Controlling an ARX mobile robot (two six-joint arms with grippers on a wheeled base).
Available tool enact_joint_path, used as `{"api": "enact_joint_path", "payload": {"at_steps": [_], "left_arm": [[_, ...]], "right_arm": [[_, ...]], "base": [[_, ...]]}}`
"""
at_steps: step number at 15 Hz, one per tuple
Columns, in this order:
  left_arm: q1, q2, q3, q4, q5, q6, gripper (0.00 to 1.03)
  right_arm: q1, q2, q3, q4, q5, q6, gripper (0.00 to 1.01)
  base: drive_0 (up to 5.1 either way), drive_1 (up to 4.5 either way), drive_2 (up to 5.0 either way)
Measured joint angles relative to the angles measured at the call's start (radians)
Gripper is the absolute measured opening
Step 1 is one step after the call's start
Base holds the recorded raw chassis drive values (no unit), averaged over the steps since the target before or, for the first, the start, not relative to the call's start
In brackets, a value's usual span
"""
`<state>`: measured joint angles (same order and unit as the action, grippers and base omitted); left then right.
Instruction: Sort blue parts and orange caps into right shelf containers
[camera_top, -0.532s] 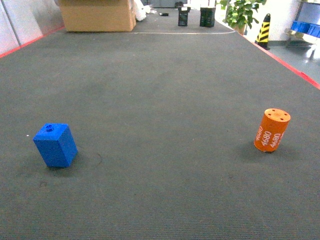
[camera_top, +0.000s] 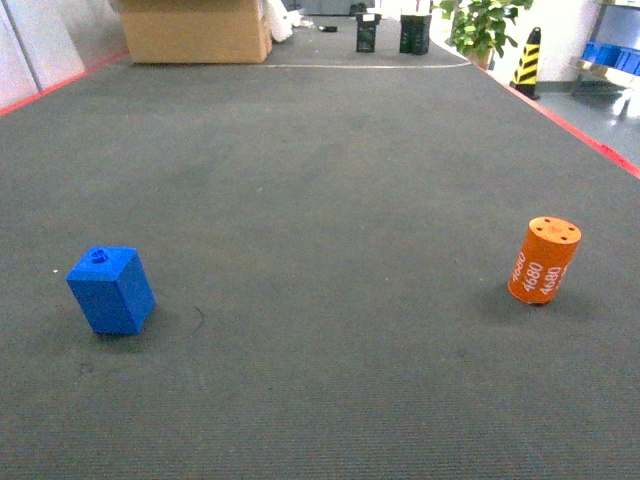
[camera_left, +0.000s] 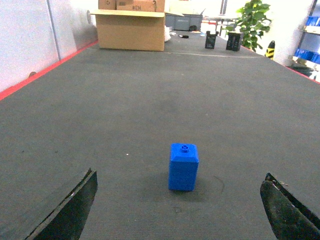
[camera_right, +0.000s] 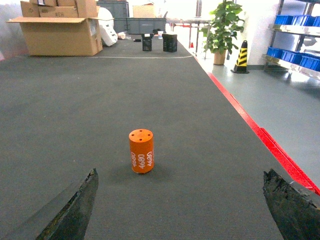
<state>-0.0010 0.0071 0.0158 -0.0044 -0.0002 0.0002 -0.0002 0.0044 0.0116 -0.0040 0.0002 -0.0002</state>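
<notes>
On my far left the red border (camera_top: 40, 92) of the dark grey mat (camera_top: 320, 200) runs up toward the cardboard box (camera_top: 195, 32) at the back, and I have broad bare mat between that line and the blue part (camera_top: 110, 290). The part stands upright with its stud on top, low on the left side of my head view, well apart from everything else. Through the left wrist camera I see the left gripper (camera_left: 182, 210) spread wide, its two dark fingers (camera_left: 70, 210) at the bottom corners of the picture, holding nothing, the blue part ahead of them and roughly centred in the gap, not touched. The middle of the mat is an open stretch all the way back to two small black objects (camera_top: 390, 33) and a potted plant (camera_top: 482, 25). Over on the right the orange cap (camera_top: 543, 260) stands on its flat end, holes up, "4680" facing me, well inside the right red border (camera_top: 570, 125). The right wrist camera shows the right gripper (camera_right: 182, 210) also released and wide, empty, the cap ahead between its fingers (camera_right: 70, 210) but clear of both. Beyond that red edge lies grey floor with a striped cone (camera_right: 242, 57), and the right shelf (camera_right: 295, 57) carrying blue containers (camera_right: 295, 21) stands far off at the right margin.
</notes>
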Motion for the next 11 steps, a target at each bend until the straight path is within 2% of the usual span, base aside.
{"api": "enact_joint_path", "payload": {"at_steps": [11], "left_arm": [[0.000,0.000,0.000,0.000,0.000,0.000,0.98]], "right_arm": [[0.000,0.000,0.000,0.000,0.000,0.000,0.98]], "base": [[0.0,0.00,0.0]]}}
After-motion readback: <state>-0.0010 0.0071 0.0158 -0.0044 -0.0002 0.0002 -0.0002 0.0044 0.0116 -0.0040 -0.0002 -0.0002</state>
